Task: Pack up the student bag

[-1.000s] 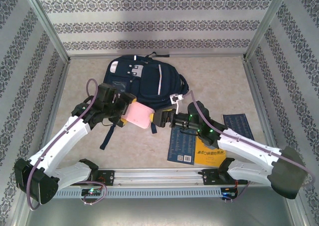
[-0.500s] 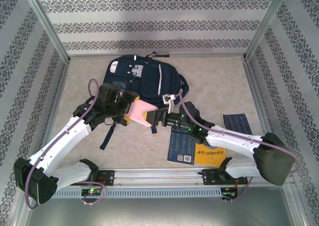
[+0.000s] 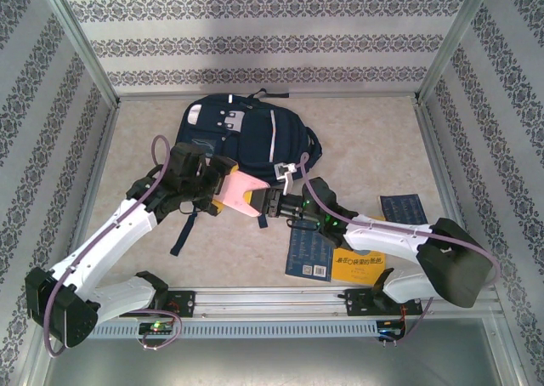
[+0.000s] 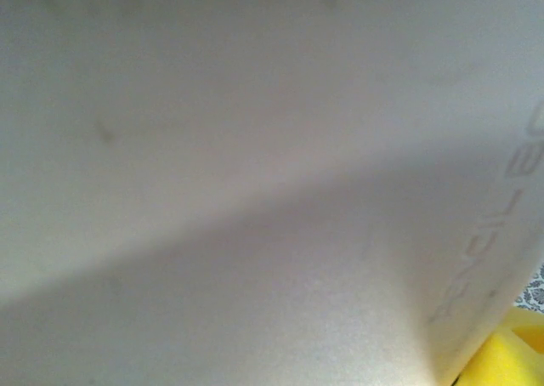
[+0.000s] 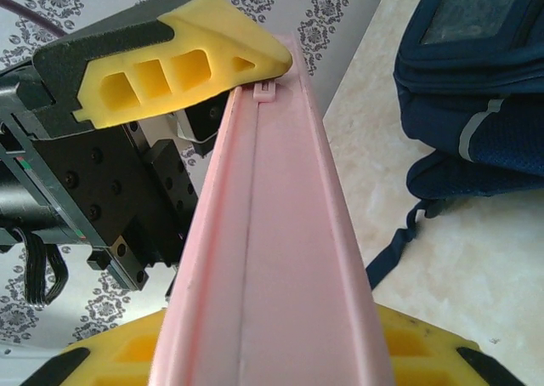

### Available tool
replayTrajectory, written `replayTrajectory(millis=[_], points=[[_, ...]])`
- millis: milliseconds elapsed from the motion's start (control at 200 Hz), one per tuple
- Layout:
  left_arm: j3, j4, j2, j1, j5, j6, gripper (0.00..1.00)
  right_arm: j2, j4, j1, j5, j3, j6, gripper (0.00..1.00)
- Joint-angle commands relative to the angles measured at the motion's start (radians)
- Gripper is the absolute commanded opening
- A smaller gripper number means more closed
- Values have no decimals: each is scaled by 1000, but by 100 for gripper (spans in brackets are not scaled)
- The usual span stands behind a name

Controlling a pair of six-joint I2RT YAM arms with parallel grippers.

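Smooth, flat pink case (image 3: 242,190) pinched by left gripper (image 3: 219,190); right gripper (image 3: 262,201) seemingly clamps its right edge, near the navy fabric student bag (image 3: 246,135).

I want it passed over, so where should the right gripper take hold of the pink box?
Probably the free end of the pink box, from the right, fingers across its thin side. The left gripper holds the other end, and the box's flat faces suit a pinch.

Open table (image 3: 382,139) lies right of the student bag (image 3: 255,135); books (image 3: 308,254) lie only at the near right.
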Motion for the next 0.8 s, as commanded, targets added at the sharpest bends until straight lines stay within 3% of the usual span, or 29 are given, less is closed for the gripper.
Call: replayTrajectory(millis=[0, 205, 480, 635, 794], points=[[36, 10, 20, -18, 12, 60, 94, -46, 40, 5, 51, -29, -17, 31], [176, -132, 74, -18, -63, 304, 100, -246, -150, -87, 155, -118, -51, 31], [442, -242, 281, -18, -149, 678, 98, -657, -631, -382, 234, -198, -100, 29], [600, -212, 465, -20, -159, 834, 98, -839, -874, -585, 212, -188, -129, 29], [842, -221, 708, -22, -116, 968, 94, -944, -1072, -716, 250, -152, -186, 29]])
